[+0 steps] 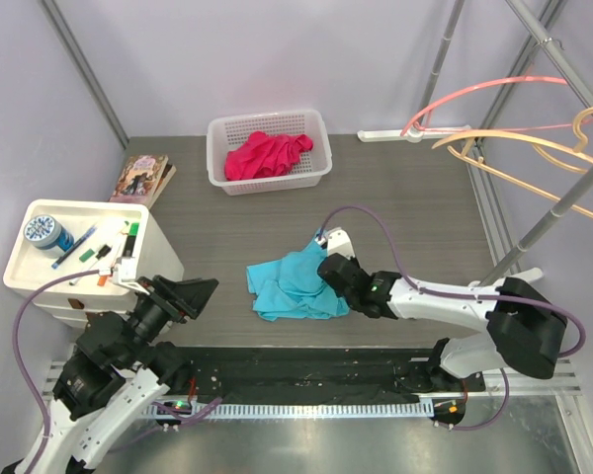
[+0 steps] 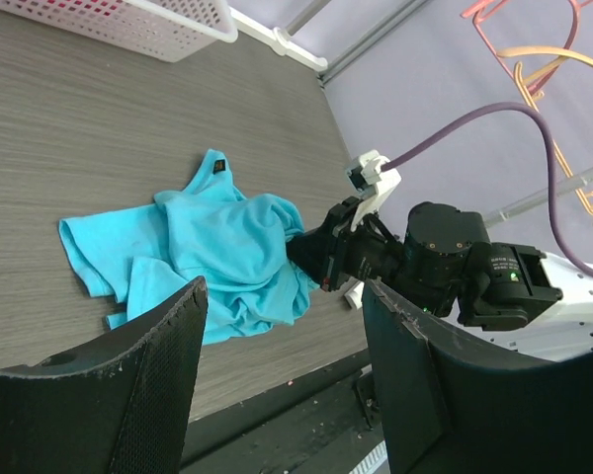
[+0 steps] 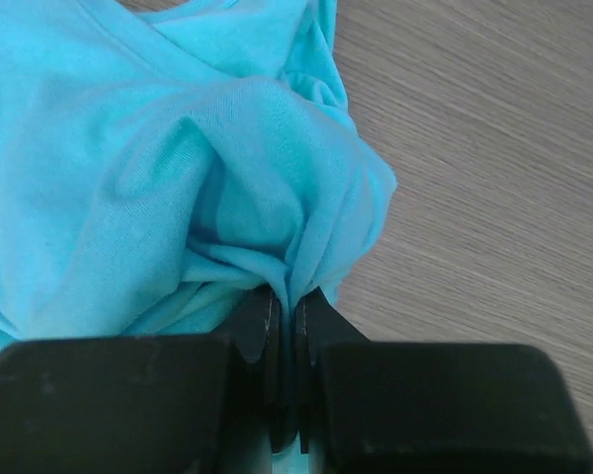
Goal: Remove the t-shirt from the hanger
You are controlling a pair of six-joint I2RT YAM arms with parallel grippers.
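A turquoise t-shirt (image 1: 292, 284) lies crumpled on the dark wood table, off any hanger. My right gripper (image 1: 325, 269) is shut on a fold at the shirt's right edge; the right wrist view shows the cloth (image 3: 227, 168) pinched between the two closed fingers (image 3: 267, 331). The shirt also shows in the left wrist view (image 2: 208, 247), with the right gripper (image 2: 311, 252) at its right side. My left gripper (image 1: 200, 292) is open and empty, hovering at the near left, well left of the shirt. Empty pink and orange hangers (image 1: 504, 123) hang on the rack at the far right.
A white basket (image 1: 269, 174) holding a magenta garment (image 1: 269, 154) stands at the back centre. A white drawer unit (image 1: 84, 252) with tape and pens on top is at the left. A book (image 1: 141, 178) lies behind it. Rack poles (image 1: 558, 212) cross the right side.
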